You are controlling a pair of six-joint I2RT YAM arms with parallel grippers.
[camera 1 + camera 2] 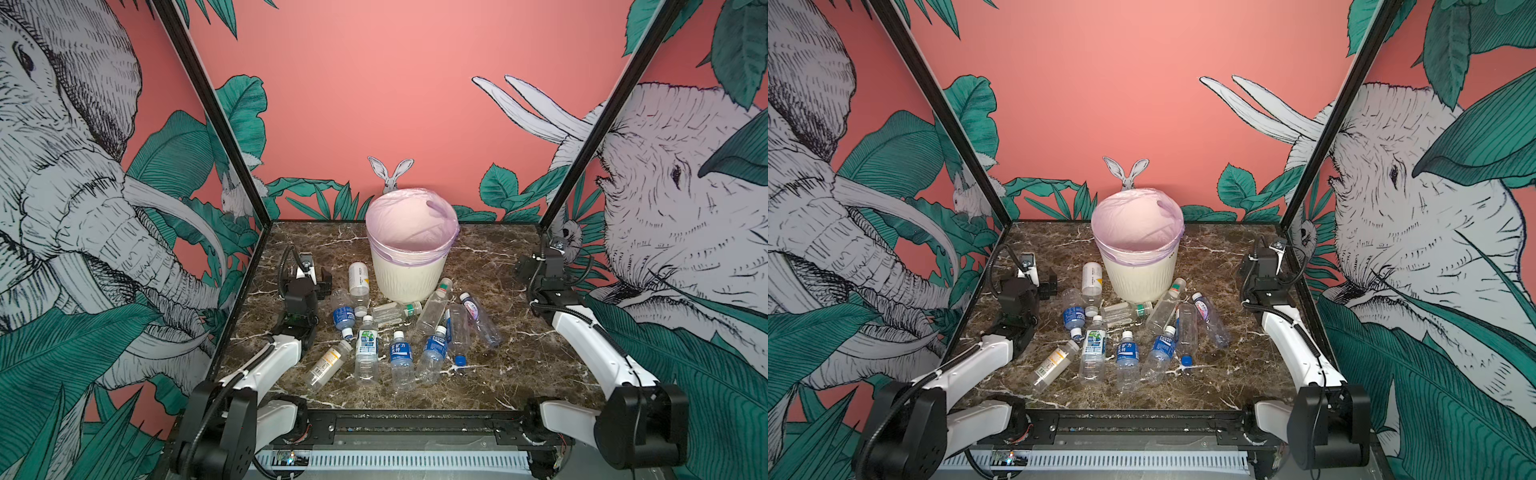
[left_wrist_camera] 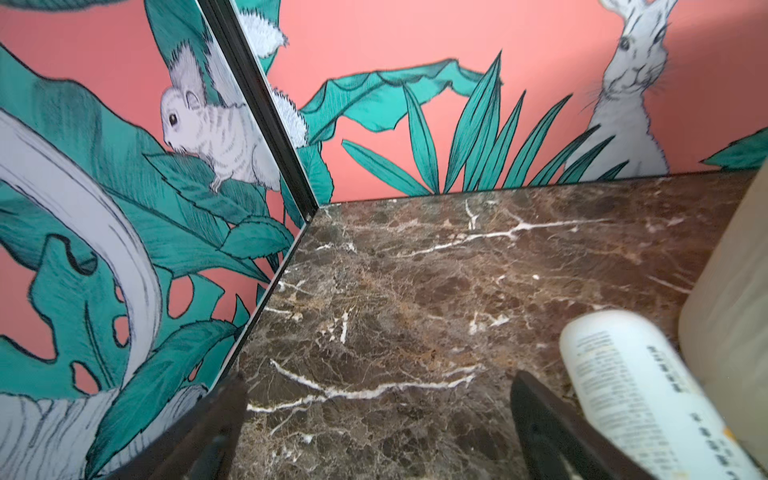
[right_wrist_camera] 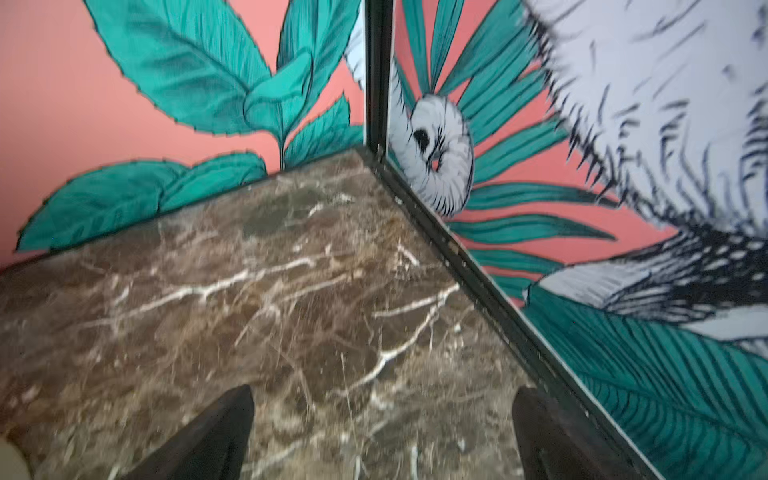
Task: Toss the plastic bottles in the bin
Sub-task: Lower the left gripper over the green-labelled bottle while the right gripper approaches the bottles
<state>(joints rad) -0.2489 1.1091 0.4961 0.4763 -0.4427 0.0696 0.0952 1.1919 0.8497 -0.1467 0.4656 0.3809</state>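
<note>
One bottle [image 2: 623, 374], just beside left fingers [image 2: 548, 428]

Cream ribbed bin [image 1: 407, 274], lilac liner, brown white-veined marble table [image 1: 519, 365], blue-labelled bottles [image 1: 401, 352]

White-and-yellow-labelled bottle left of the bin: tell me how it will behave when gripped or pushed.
This bottle lies on its side on the smooth marble table, so a push would probably roll it. Its clear part looks empty, so it is likely very light. Thin plastic may dent or slip between tight jaws.
</note>
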